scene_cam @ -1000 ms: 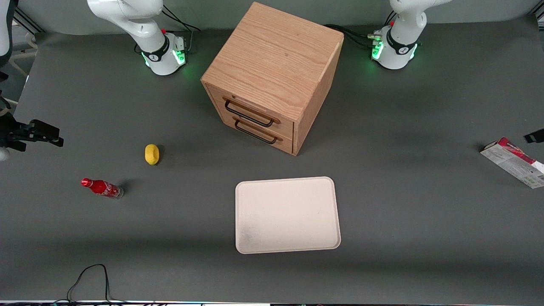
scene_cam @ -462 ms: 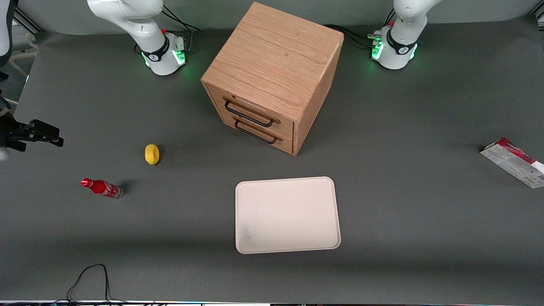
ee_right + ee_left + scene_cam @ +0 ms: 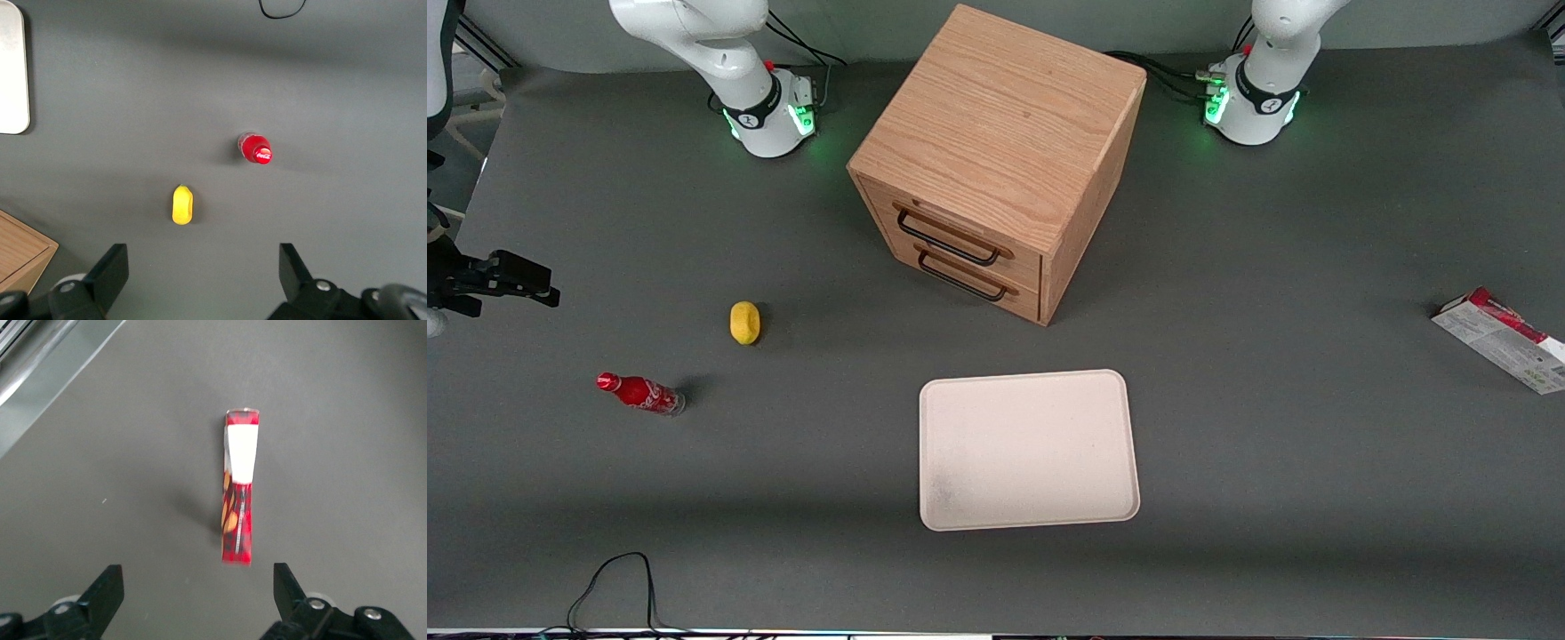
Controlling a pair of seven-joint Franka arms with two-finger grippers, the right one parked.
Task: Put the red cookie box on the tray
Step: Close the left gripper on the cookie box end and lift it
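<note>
Our gripper hangs spread wide above the red cookie box, touching nothing. The box stands on a narrow edge toward the working arm's end of the table, well apart from the tray. We judge it light and easily crushed; we should pinch its broad faces gently near the middle.

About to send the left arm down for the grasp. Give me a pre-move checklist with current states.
1. Gripper above the red cookie box: ok.
2. Fingers open, wider than the narrow red edge: ok.
3. Box centred between the fingers: not ok, it sits nearer one finger.
4. Box free of neighbours on the table: ok.
5. Tray bare, ready to receive: ok.
6. Cabinet clear of the carry path: ok.
</note>
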